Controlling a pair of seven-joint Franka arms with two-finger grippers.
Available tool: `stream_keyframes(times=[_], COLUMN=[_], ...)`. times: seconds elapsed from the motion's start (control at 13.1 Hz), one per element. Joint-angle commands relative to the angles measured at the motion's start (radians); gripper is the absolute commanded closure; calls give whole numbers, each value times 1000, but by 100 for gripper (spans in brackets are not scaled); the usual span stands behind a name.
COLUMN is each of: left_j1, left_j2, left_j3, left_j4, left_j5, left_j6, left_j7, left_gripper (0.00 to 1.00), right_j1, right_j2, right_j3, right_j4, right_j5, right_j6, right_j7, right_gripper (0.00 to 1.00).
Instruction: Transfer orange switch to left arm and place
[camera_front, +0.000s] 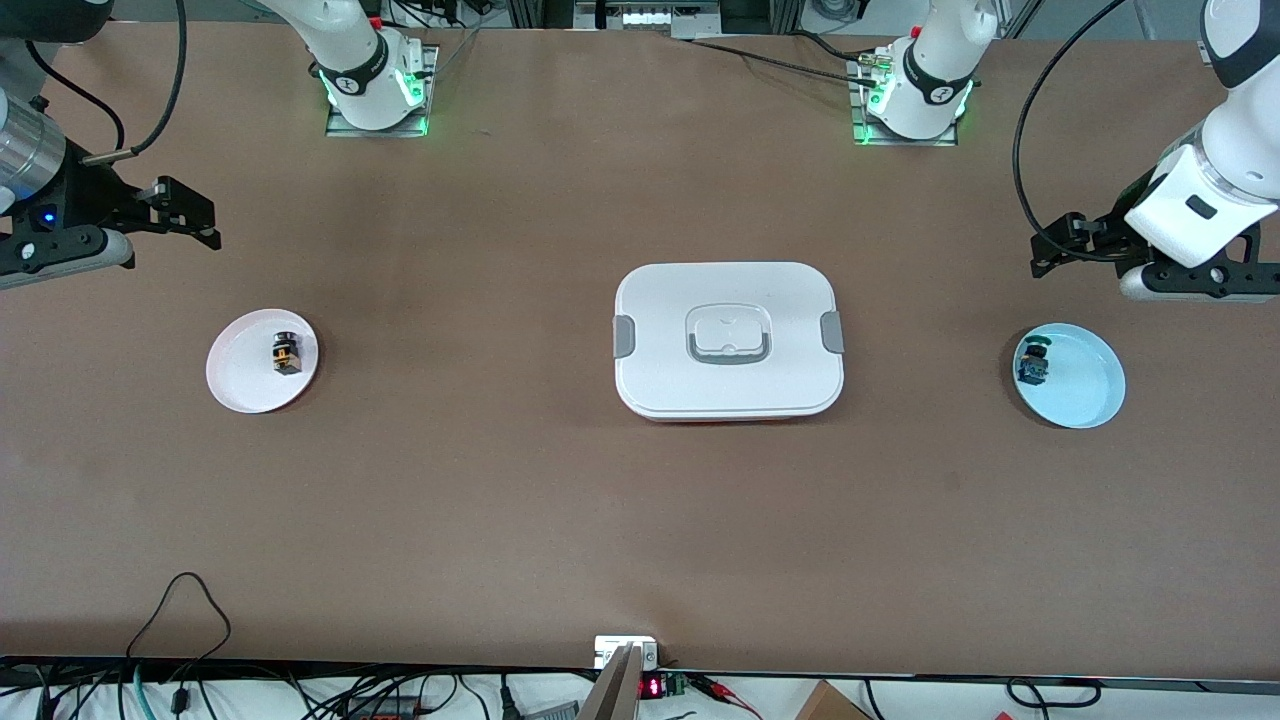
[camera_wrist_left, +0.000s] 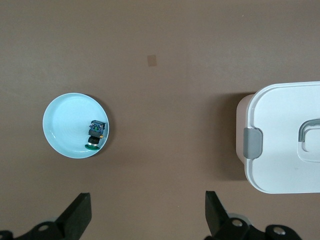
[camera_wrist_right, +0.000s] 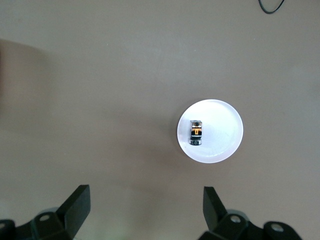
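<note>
Brown table fills the front view, with one box, two plates and two switches on it. One white plate lies toward the right arm's end, and the orange switch lies on it, close to the plate's rim on the side toward the box. One light blue plate lies toward the left arm's end and carries the green-capped switch. The white box with its grey side latches stands between the two plates, well apart from both. The right gripper hangs in the air over bare table near the white plate, with nothing in it, apart from the orange switch. The left gripper hangs over bare table near the blue plate, also with nothing in it.

From the left wrist view, the two black fingers of the left gripper stand wide apart with only table between them. The blue plate with the green-capped switch and one end of the box show beneath.

From the right wrist view, the fingers of the right gripper are spread wide and hold nothing. The white plate shows with the orange switch lying on it, apart from the fingers
</note>
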Motion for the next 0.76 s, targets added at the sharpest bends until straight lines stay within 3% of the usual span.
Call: stream_keyframes(times=[0.0,0.23,0.69], left_j1=[4,4,5], left_j2=[15,15,15], left_j3=[2,2,4], left_j4=[32,32,32], left_j5=[-11,-11,-11], left_j6=[-24,-24,-26], left_j7=[17,17,17], left_gripper=[0,0,0], right_j1=[-1,-1,-21], right_j2=[11,13,71], right_j3=[4,4,-1], right_j4=[5,-47,-225], right_j5=[14,14,-29], right_j6=[-81,-63,156], right_j7=[-73,-318,-882], right_gripper=[0,0,0])
